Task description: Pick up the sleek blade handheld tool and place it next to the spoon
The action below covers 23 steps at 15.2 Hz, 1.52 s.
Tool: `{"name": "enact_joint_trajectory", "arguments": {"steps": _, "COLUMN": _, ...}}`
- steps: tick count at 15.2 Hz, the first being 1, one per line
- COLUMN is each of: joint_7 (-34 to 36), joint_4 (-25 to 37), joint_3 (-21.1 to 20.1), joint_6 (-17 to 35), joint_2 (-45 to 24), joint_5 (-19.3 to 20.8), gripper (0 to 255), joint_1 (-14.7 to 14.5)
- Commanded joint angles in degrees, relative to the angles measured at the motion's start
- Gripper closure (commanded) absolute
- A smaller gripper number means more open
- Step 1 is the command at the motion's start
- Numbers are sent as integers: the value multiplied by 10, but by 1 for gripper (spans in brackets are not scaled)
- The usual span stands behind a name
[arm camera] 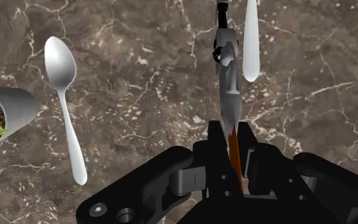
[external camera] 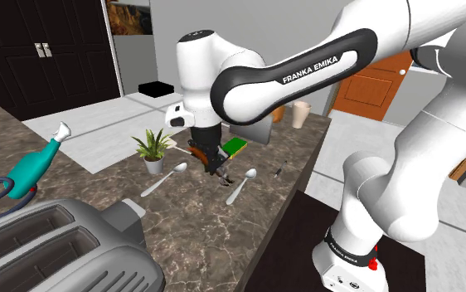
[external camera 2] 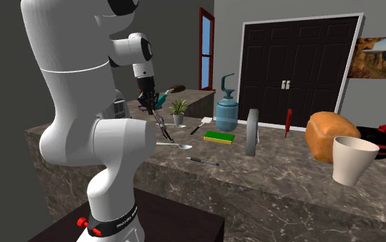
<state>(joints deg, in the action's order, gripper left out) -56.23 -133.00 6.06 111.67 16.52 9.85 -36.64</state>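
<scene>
Two black fingers (arm camera: 214, 141) of the pincer (arm camera: 234, 145) are clamped on the orange handle of the knife (arm camera: 229, 89). The blade points down at the dark stone counter (arm camera: 139, 57). It hangs between two spoons, just beside one spoon (arm camera: 251, 44) and further from the other spoon (arm camera: 62, 95). A small plant (external camera: 152, 148) stands by the other spoon, and a green sponge (external camera: 235, 147) lies near.
</scene>
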Motion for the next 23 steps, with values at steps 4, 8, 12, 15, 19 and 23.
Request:
{"name": "enact_joint_trajectory", "arguments": {"steps": 4, "joint_7": 9, "joint_4": -20, "joint_3": -2, "joint_6": 39, "joint_2": -20, "joint_5": 0, "gripper": 255, "joint_1": -1}}
{"name": "enact_joint_trajectory", "arguments": {"steps": 8, "joint_7": 13, "joint_4": -39, "joint_3": -1, "joint_6": 72, "joint_2": -33, "joint_5": 2, "gripper": 255, "joint_1": -1}}
{"name": "enact_joint_trajectory", "arguments": {"steps": 12, "joint_7": 16, "joint_4": -56, "joint_3": 0, "joint_6": 104, "joint_2": -49, "joint_5": 4, "gripper": 255, "joint_1": 0}}
{"name": "enact_joint_trajectory", "arguments": {"steps": 15, "joint_7": 19, "joint_4": -68, "joint_3": 1, "joint_6": 129, "joint_2": -63, "joint_5": 5, "gripper": 255, "joint_1": 1}}
{"name": "enact_joint_trajectory", "arguments": {"steps": 19, "joint_7": 24, "joint_4": -83, "joint_3": 2, "joint_6": 165, "joint_2": -84, "joint_5": 8, "gripper": 255, "joint_1": 2}}
{"name": "enact_joint_trajectory", "arguments": {"steps": 23, "joint_7": 24, "joint_4": -83, "joint_3": 2, "joint_6": 165, "joint_2": -84, "joint_5": 8, "gripper": 255, "joint_1": 2}}
